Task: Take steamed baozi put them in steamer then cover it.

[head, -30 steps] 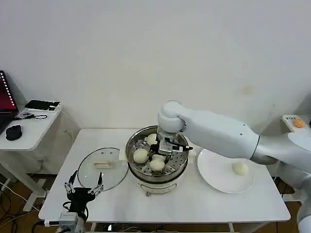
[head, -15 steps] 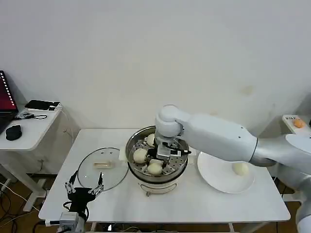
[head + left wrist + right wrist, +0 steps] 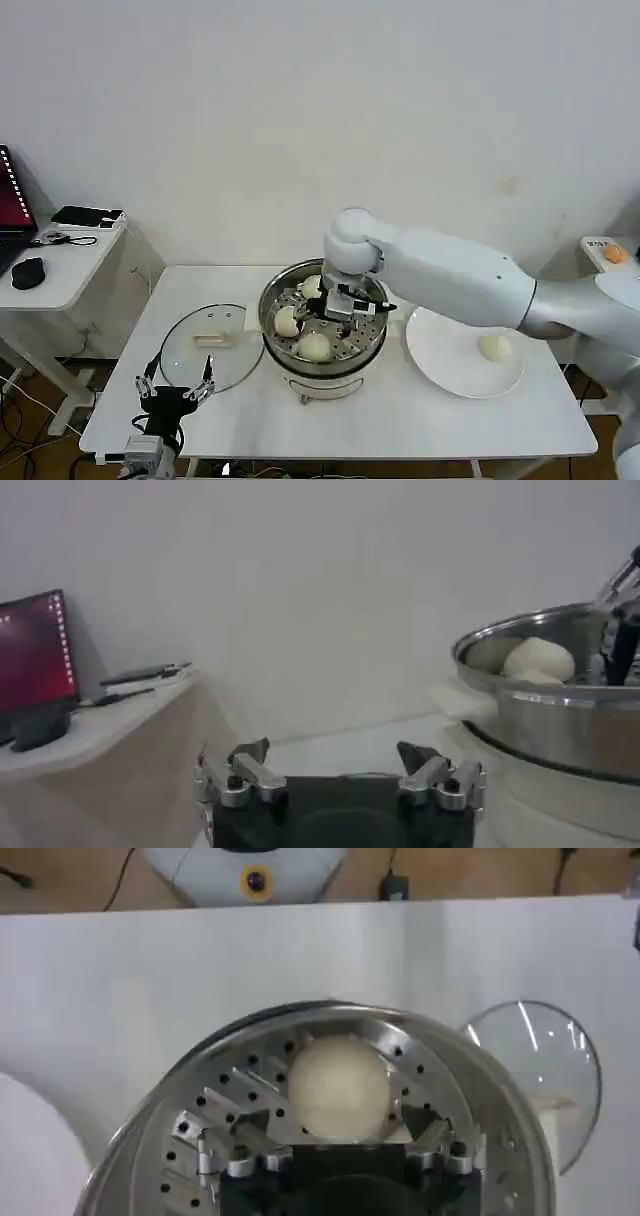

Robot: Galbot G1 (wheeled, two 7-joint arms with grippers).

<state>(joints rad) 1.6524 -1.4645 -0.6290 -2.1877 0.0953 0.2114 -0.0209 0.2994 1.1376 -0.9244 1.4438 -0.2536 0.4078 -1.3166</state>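
Release inside steamer [image 3: 322,325]: right gripper [image 3: 335,305] has unclenched, lifting clear.
We count three baozi [image 3: 314,346] in now; one baozi on plate [image 3: 494,346] remains; left gripper [image 3: 173,391] spread, idle.

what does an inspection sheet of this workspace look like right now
surface: white rectangular table.
job's things: three round cream-white dough buns in the shiny stainless-steel steamer pot; a fourth bun on the flat white plate; round clear glass lid flat on the table, left of the pot.
clutter: nothing seen.
grippers: right gripper inside the pot, fingers open; left gripper at the table's front left edge, open.
cables: some on the floor.
surroundings: white wall; side desk with a laptop.
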